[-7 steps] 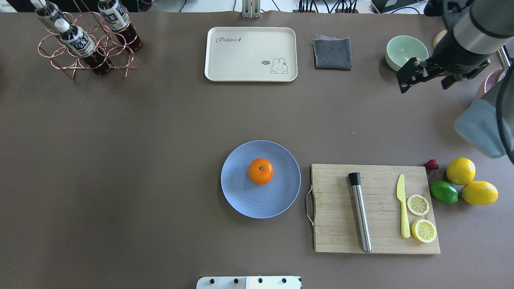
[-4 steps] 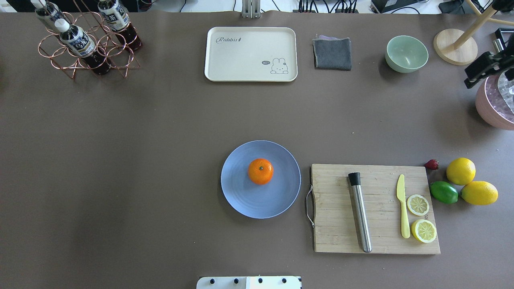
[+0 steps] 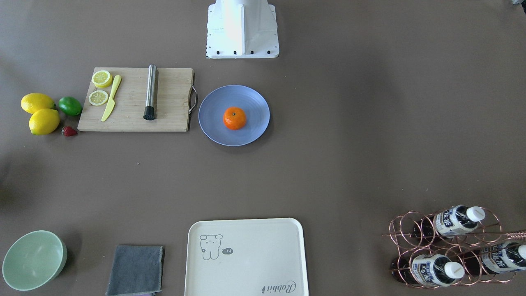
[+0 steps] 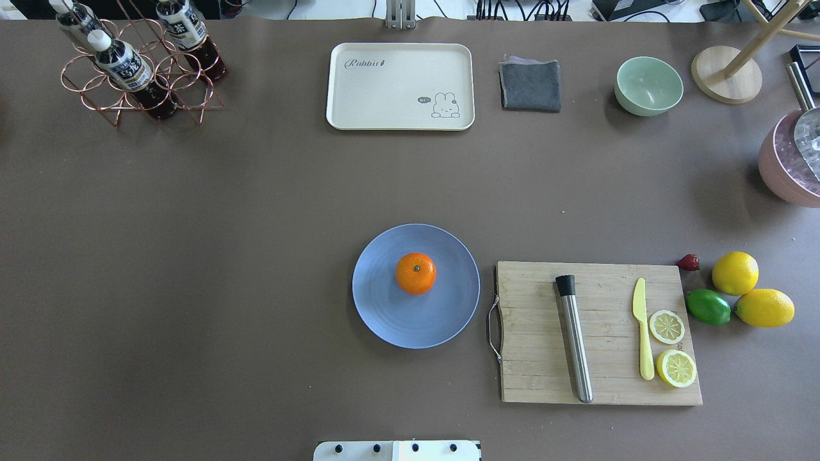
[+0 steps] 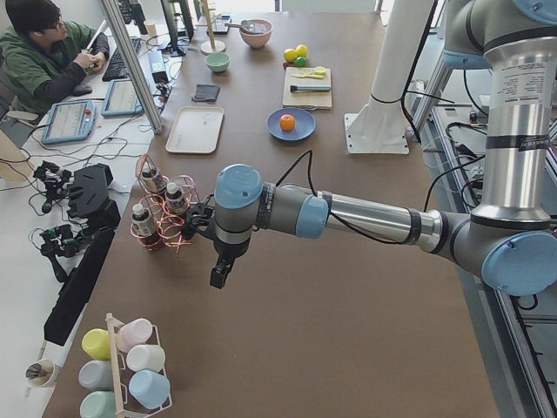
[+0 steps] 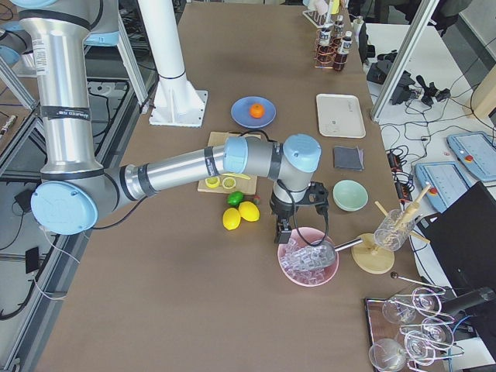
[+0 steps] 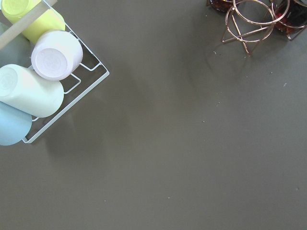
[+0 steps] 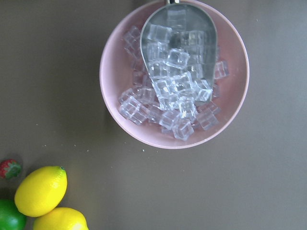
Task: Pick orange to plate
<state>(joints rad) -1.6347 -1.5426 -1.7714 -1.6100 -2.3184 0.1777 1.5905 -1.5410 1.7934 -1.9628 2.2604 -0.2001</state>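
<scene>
The orange [image 4: 416, 273] sits stem-up just above the middle of the pale blue plate [image 4: 384, 323], with nothing touching it. It also shows in the front view, where the orange [image 3: 234, 118] rests on the plate [image 3: 211, 123]. Neither gripper appears in the overhead or front view. The left gripper [image 5: 219, 277] hangs over bare table near the bottle rack, far from the plate. The right gripper [image 6: 280, 232] hangs between the lemons and the pink ice bowl. Both grippers are open.
A wooden cutting board [image 4: 544, 378] with a steel muddler [image 4: 574, 339], a yellow knife and lemon slices lies right of the plate. Lemons [image 4: 735, 273], a lime and a strawberry lie beyond it. The cream tray [image 4: 400, 86], grey cloth, mint bowl [image 4: 648, 85], bottle rack [image 4: 138, 64] and pink ice bowl [image 8: 115, 72] stand around the edges.
The right arm has pulled out of the overhead view past its right edge. The orange and the plate have not moved.
</scene>
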